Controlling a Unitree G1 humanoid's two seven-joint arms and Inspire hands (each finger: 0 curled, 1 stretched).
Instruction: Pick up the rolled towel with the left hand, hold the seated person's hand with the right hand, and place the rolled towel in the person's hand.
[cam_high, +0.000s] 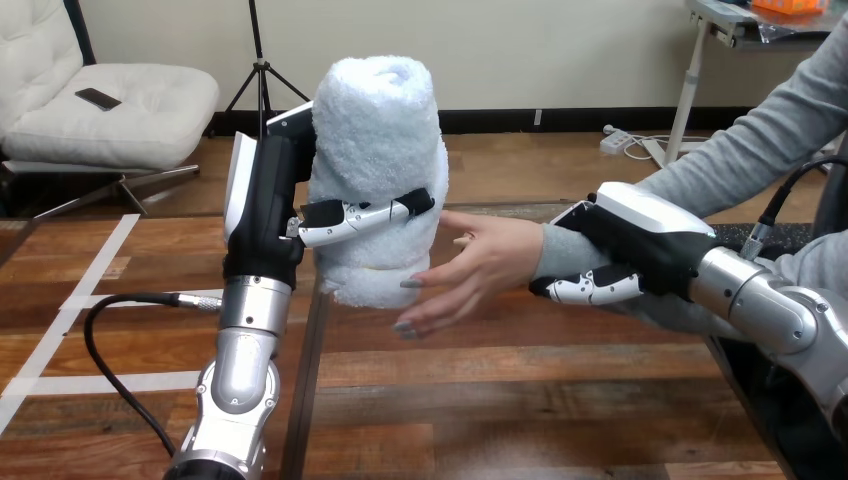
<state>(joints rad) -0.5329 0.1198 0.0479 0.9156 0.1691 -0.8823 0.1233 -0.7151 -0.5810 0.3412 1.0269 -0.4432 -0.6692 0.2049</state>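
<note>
While your left hand (265, 195) wraps its fingers round the upright rolled towel (375, 130), the person's hand (485, 265) lies open just right of it, and your right hand (640, 240) clasps the wrist (562, 250).

the view looks from the robot's head, forward and down across the table (520, 400). it sits close, with the left arm (240, 370) at the bottom edge and the right arm (775, 305) at the right side.
</note>
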